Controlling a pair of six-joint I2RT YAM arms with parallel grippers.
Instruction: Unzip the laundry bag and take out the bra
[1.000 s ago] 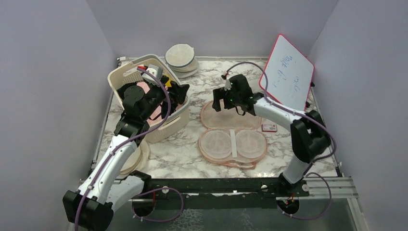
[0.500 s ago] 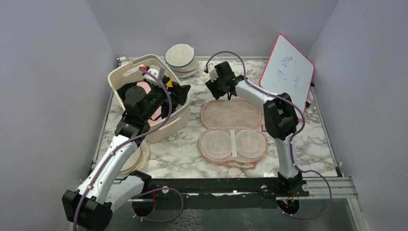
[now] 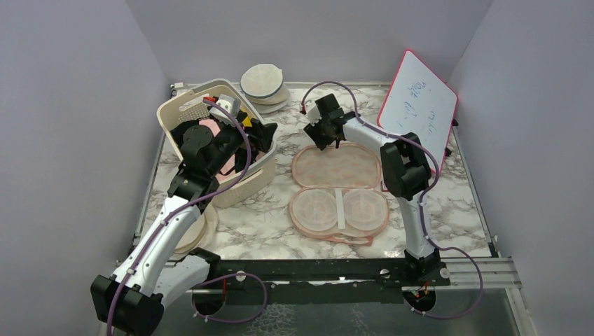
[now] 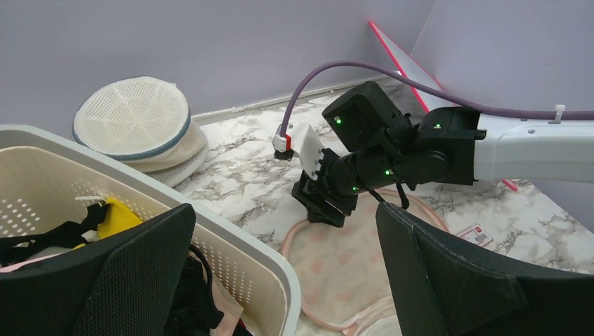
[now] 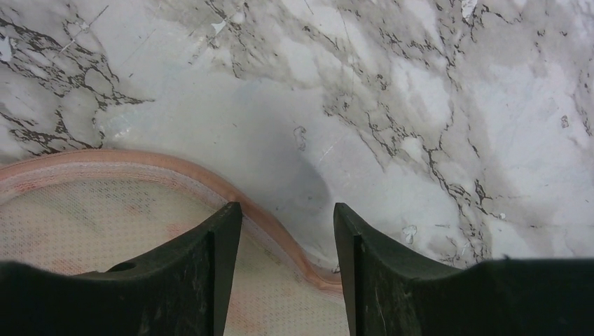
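Though unseen overhead, R jaws straddle laundry bag (image 5: 91, 217) rim, apart (L jaws too).

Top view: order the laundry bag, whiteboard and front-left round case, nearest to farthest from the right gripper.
1. Laundry bag, centre of the table, its far rim directly below the right gripper.
2. Whiteboard, leaning at the right.
3. Round case, front left, beside the left arm.
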